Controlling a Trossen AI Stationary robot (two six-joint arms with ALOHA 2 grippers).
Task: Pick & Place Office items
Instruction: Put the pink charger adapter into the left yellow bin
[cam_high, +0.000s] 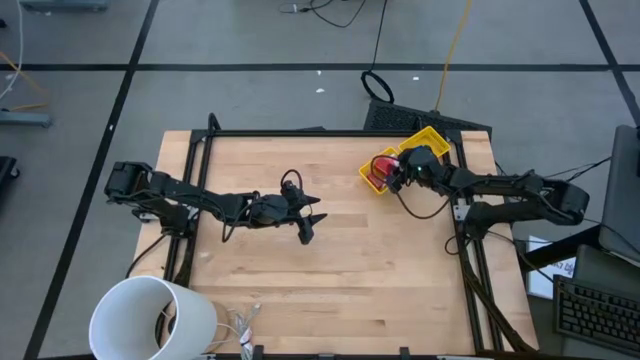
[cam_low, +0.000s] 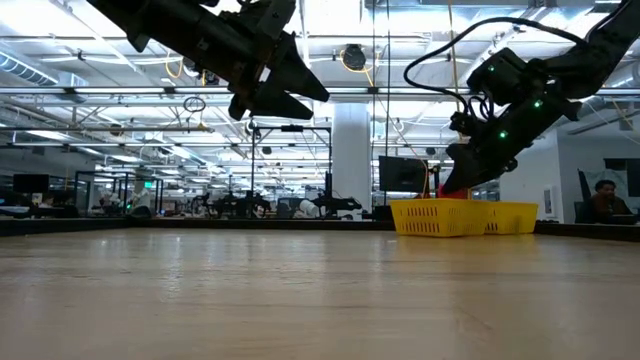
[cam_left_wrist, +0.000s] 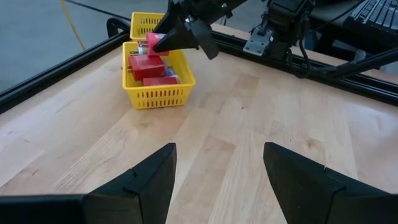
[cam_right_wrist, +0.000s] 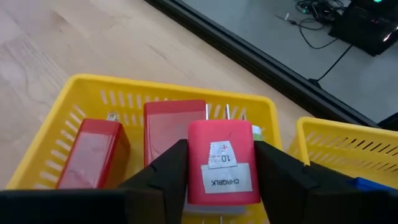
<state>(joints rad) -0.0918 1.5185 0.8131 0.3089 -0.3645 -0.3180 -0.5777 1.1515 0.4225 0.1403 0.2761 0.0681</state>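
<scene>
My right gripper (cam_right_wrist: 221, 186) is opening around a red block (cam_right_wrist: 221, 158) with a white label and two metal prongs. It hangs over a yellow bin (cam_right_wrist: 93, 84) at the table's far right (cam_high: 372, 178). Two more red blocks (cam_right_wrist: 93, 152) (cam_right_wrist: 169, 124) lie inside that bin. In the left wrist view that block (cam_left_wrist: 153, 42) shows at the bin's rim. My left gripper (cam_high: 308, 228) stands open over the middle of the table, with nothing between its fingers (cam_left_wrist: 149, 180). My right gripper has the red block's two side faces (cam_right_wrist: 194, 168) between its two fingers (cam_right_wrist: 165, 177). The fingers slant down toward the bin. The labelled face is turned toward the wrist and the prongs (cam_right_wrist: 216, 112) point away. The block is at about the height of the bin's rim.
A second yellow bin (cam_right_wrist: 348, 149) stands right beside the first, with something blue in it. A big white cylinder (cam_high: 150, 315) stands at the table's near left corner. Black frame rails (cam_high: 300, 132) run along the table's edges. Bare wood lies between the arms.
</scene>
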